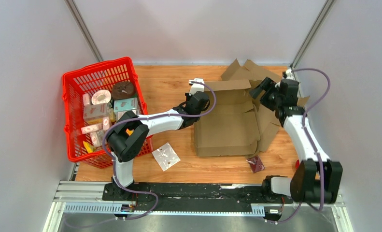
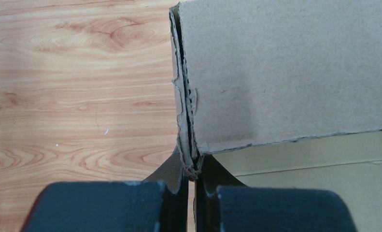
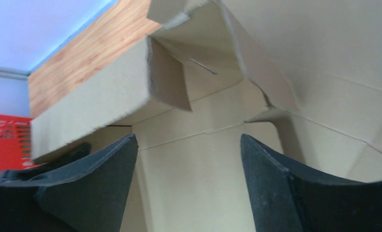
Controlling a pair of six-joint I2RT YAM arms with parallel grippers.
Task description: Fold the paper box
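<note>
Pinching of box (image 1: 227,133) far-left corner done by closed left fingers (image 2: 204,183); right fingers (image 3: 268,166) spread open over interior, right flaps (image 1: 268,128) nearest.

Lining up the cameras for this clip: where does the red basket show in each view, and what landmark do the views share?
Top external: the red basket stands at the left, about mid-height.
Left wrist: not in it.
Right wrist: a red strip of the basket at the left edge, below the middle.
Shared landmark: the cardboard box, seen in all three views.
</note>
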